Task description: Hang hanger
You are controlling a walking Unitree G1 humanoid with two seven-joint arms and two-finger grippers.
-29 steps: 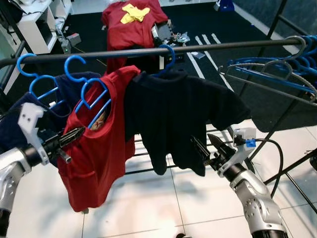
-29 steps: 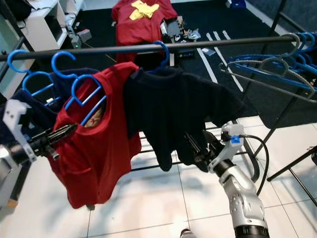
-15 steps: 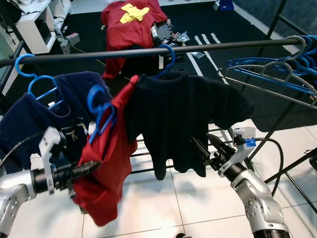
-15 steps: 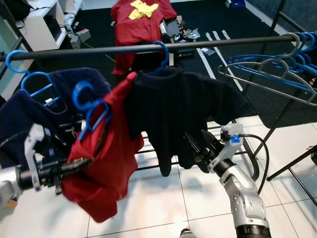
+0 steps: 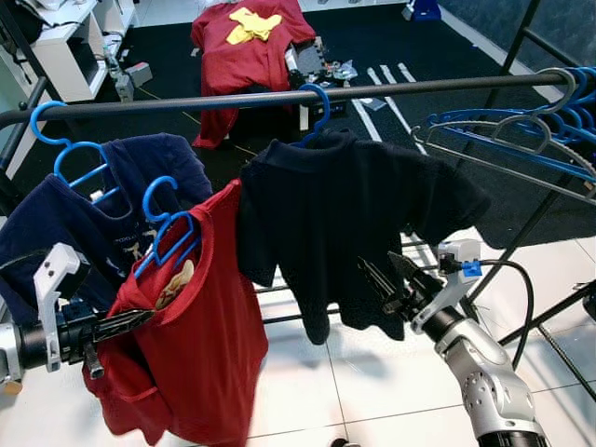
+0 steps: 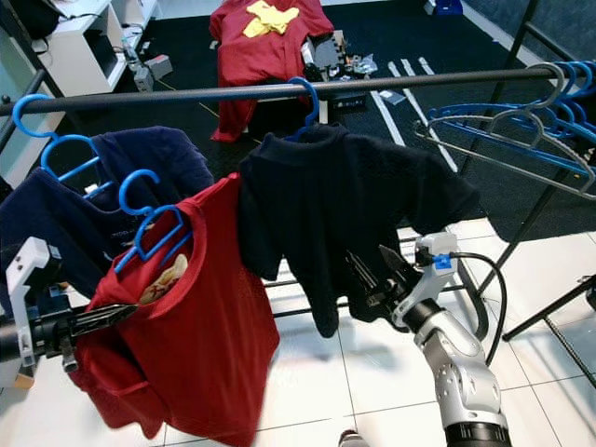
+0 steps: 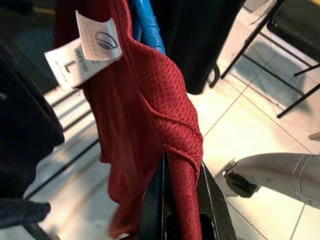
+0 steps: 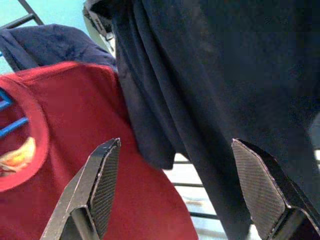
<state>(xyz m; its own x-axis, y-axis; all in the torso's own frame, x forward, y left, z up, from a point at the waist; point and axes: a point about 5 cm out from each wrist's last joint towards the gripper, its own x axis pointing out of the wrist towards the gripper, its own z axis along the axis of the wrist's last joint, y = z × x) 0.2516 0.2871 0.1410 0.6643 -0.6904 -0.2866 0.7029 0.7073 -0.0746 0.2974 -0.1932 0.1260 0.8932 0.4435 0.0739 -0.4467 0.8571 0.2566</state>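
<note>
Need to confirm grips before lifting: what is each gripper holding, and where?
Left gripper pinches the red shirt by a fabric fold at its neckline. Right gripper is open, holding nothing.

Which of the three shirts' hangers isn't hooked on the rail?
The red shirt: its blue hanger hook hangs free below the rail, left gripper pinching its fabric.
</note>
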